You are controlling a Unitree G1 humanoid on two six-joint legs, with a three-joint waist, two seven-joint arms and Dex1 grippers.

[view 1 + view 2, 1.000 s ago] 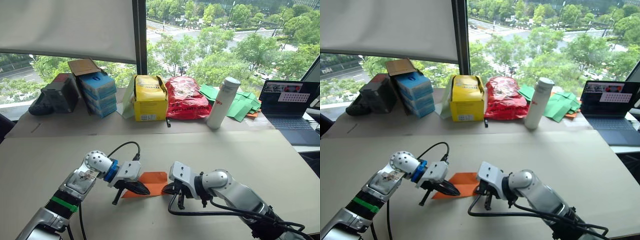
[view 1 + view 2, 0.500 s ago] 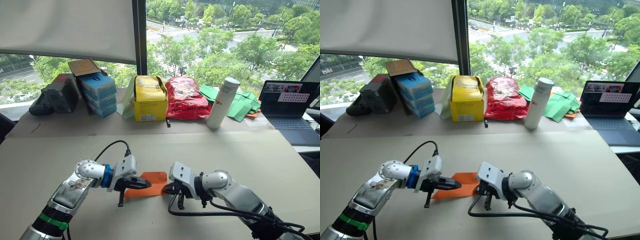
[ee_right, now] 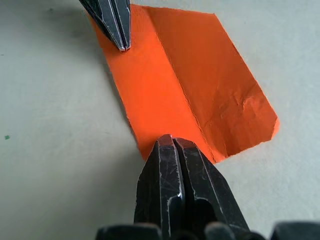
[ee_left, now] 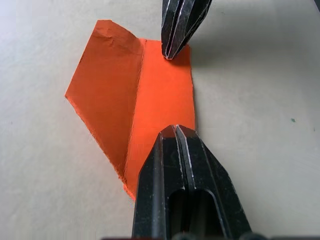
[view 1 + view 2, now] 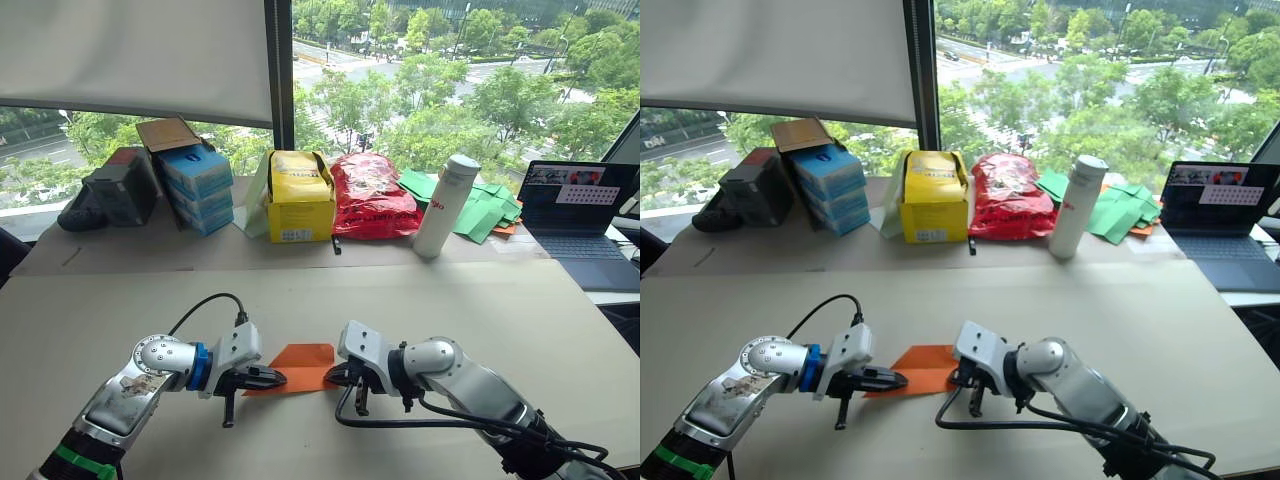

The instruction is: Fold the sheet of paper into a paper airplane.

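Observation:
The sheet of paper [image 5: 305, 364] is bright orange and lies folded flat on the beige table between my two grippers. A long crease [image 4: 136, 107] runs down it, and one end is cut at a slant. My left gripper [image 5: 279, 379] is shut, its tip resting on the paper's left end. From the opposite side my right gripper [image 5: 334, 377] is also shut, with its tip on the right end. In the left wrist view, the left fingertips [image 4: 175, 131] and the right fingertips [image 4: 172, 50] both press on the narrow strip beside the crease.
Along the back of the table stand a black case [image 5: 110, 190], blue boxes [image 5: 197, 186], a yellow box [image 5: 300, 195], a red crinkly bag [image 5: 370, 195], a white bottle [image 5: 446, 205], green papers [image 5: 485, 210] and a laptop [image 5: 580, 215]. Black cables loop by both wrists.
My left arm has moved a little to the left, and its shut tip has drawn back toward the paper's left end. The right gripper and the paper have stayed in place.

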